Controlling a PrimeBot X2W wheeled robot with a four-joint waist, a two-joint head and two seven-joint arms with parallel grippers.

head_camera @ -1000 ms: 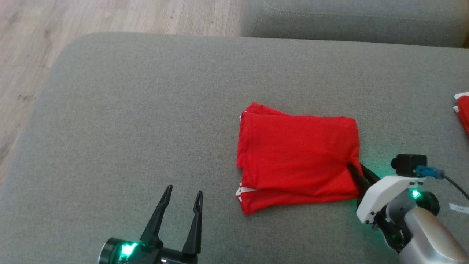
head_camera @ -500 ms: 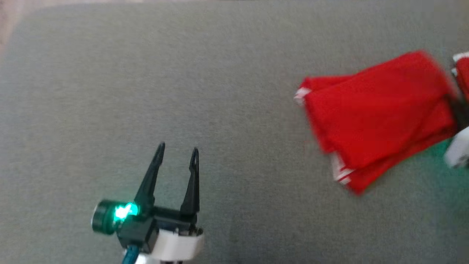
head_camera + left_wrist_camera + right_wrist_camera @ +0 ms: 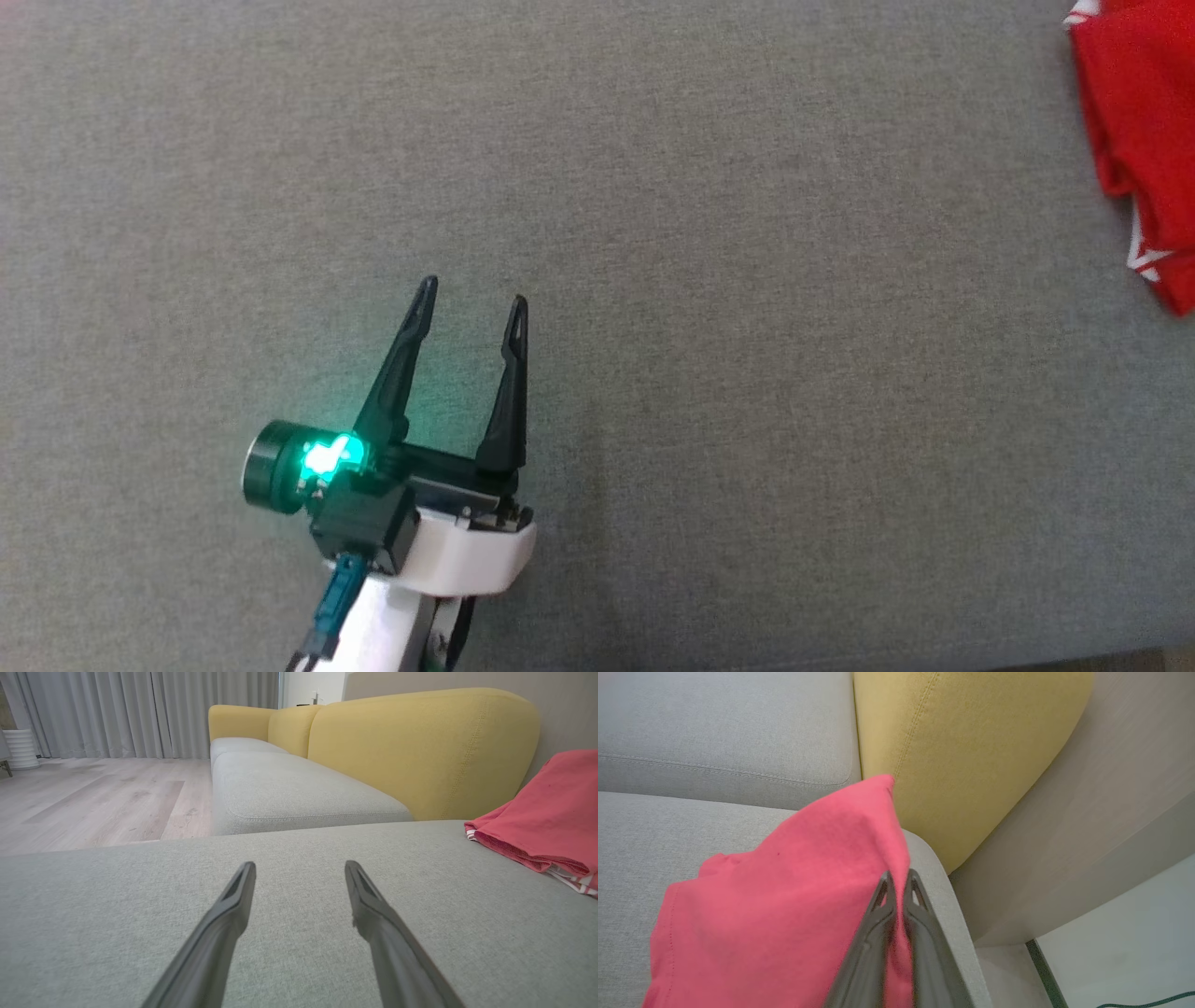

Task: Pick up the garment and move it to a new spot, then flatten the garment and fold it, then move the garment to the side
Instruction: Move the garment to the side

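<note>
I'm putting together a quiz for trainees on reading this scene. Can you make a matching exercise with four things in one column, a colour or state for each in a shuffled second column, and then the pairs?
Things
1. left gripper
2. right gripper
3. garment
4. sofa backrest

Colour or state
A. yellow
B. shut, pinching cloth
C. open, holding nothing
D. red

Pairs: 1-C, 2-B, 3-D, 4-A

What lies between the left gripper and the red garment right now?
Only bare grey sofa cushion lies between the open left gripper and the red garment, which sits off to its right. The head view shows that stretch.
</note>
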